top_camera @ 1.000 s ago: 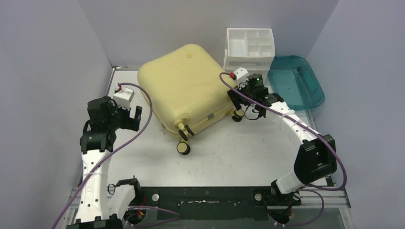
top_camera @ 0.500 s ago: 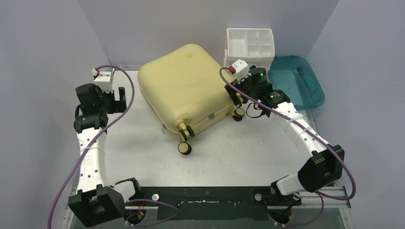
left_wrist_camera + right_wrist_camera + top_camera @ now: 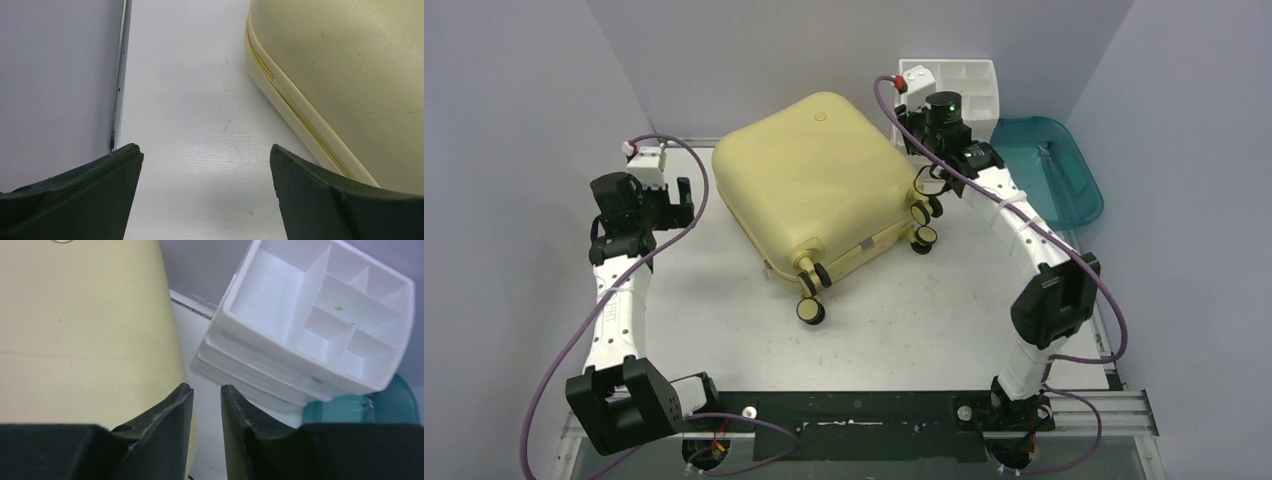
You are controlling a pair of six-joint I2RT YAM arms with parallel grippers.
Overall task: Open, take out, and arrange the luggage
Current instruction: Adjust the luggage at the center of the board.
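Observation:
The luggage (image 3: 814,180), a pale-yellow hard-shell case, lies flat and closed on the table, its wheels (image 3: 807,310) towards the near side. My left gripper (image 3: 682,200) hovers to its left, open and empty. In the left wrist view the left gripper (image 3: 205,150) frames bare table, with the luggage (image 3: 350,75) and its seam at the right. My right gripper (image 3: 914,140) is at the case's far right corner. In the right wrist view the right gripper (image 3: 206,386) shows only a narrow gap with nothing in it, between the luggage (image 3: 75,330) and the organizer.
A white drawer organizer (image 3: 949,85) stands at the back right, close to the luggage's corner, and fills the right of the right wrist view as the organizer (image 3: 310,325). A teal tray (image 3: 1049,165) lies to its right. Grey walls close in on three sides.
The right arm has swung from the luggage's wheel side back to its far right corner, and its jaws have narrowed. The left arm has stretched out towards the back left.

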